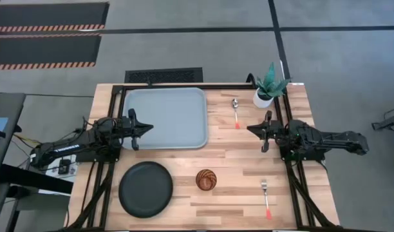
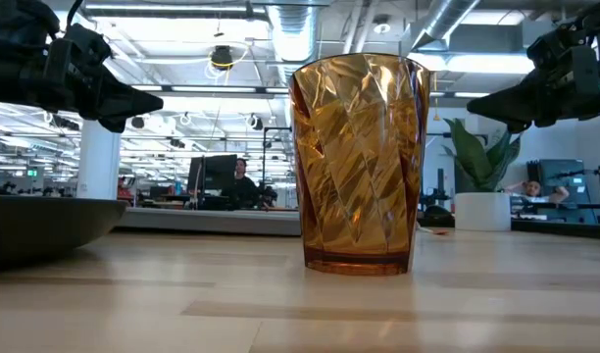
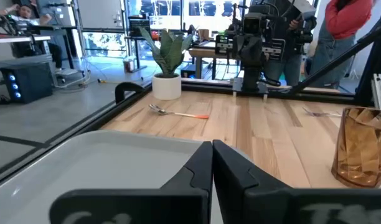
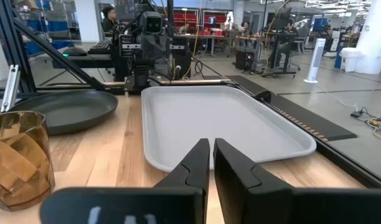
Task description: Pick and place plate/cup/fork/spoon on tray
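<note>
Near-left of the empty tray [image 1: 165, 118], plate [image 1: 145, 188] lies closest to the clenched, empty left gripper [image 1: 147, 128]; right gripper [image 1: 251, 129] slightly open.

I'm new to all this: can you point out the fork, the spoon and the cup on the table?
fork [image 1: 266, 196]: high view, on its thin stem just above the red-orange handle.
spoon [image 1: 235, 109]: high view, on its silver stem.
cup [image 1: 206, 179]: high view, on its open mouth.
</note>
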Robot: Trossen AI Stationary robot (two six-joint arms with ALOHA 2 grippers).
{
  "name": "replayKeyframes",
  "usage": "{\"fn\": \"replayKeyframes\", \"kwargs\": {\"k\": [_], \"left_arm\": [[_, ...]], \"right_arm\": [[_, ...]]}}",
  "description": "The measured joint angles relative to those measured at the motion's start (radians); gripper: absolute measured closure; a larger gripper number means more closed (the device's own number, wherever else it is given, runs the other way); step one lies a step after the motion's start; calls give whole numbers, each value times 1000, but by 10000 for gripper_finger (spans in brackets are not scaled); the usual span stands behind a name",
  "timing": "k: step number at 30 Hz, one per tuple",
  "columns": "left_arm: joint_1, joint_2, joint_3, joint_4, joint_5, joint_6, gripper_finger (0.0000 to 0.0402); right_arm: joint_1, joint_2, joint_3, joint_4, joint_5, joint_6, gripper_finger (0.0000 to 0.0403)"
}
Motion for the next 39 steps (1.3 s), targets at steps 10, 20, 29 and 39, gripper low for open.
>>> {"fn": "replayKeyframes", "kwargs": {"k": [10,20,29,39], "left_arm": [[0,0,0,0,0,0,401],[0,0,0,0,0,0,401],[0,0,0,0,0,-12,401],[-17,0,91,-110,125,-68,401]], "right_arm": [[0,0,0,0,0,0,355],[0,0,0,0,0,1,355],[0,0,0,0,0,3,355],[0,0,0,0,0,3,355]]}}
